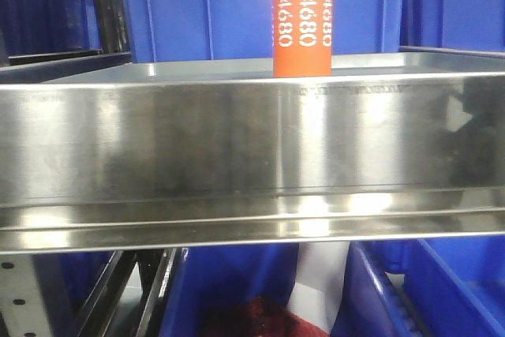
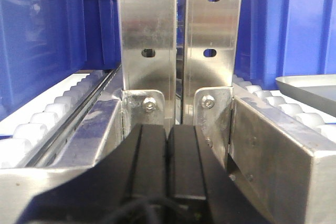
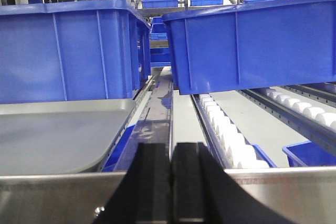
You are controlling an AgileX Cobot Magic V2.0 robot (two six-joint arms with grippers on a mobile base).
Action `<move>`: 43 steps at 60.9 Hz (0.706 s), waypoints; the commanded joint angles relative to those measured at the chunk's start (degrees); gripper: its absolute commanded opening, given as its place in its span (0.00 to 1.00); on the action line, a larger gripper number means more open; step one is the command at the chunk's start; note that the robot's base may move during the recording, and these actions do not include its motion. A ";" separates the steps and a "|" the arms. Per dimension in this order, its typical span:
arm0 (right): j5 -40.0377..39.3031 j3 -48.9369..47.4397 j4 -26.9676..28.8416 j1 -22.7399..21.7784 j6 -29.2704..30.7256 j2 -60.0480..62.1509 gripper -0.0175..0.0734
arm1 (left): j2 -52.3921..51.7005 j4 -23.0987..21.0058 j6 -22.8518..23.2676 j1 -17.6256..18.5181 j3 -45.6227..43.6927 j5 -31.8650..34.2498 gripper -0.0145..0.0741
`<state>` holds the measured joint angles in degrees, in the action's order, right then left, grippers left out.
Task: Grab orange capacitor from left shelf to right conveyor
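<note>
Front-facing view: orange capacitor [image 1: 301, 25] upright on the steel left shelf [image 1: 237, 140]. Wrist views: my left gripper [image 2: 168, 137] and right gripper [image 3: 171, 153] both closed, holding nothing.

The capacitor [image 1: 301, 25] is orange, with white "4680" printed vertically and repeated around it. The shelf [image 1: 237, 140] is bright silver steel with dark, streaky reflections. The bins [image 1: 213, 9] behind the shelf are blue. The left hand [image 2: 167, 135] and right hand [image 3: 170, 150] are black. The rollers [image 2: 47, 121] are white and the tray [image 3: 52, 135] is matte grey.
</note>
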<state>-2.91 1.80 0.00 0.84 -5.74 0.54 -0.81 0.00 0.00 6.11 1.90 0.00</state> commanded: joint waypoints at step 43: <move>-20.83 -4.50 0.00 -0.02 -10.23 1.18 0.25 | 0.58 -0.31 0.00 -0.12 -0.45 5.16 0.05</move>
<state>-16.18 1.37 0.00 0.84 -13.19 0.54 -0.81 0.00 0.00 6.11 1.90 0.00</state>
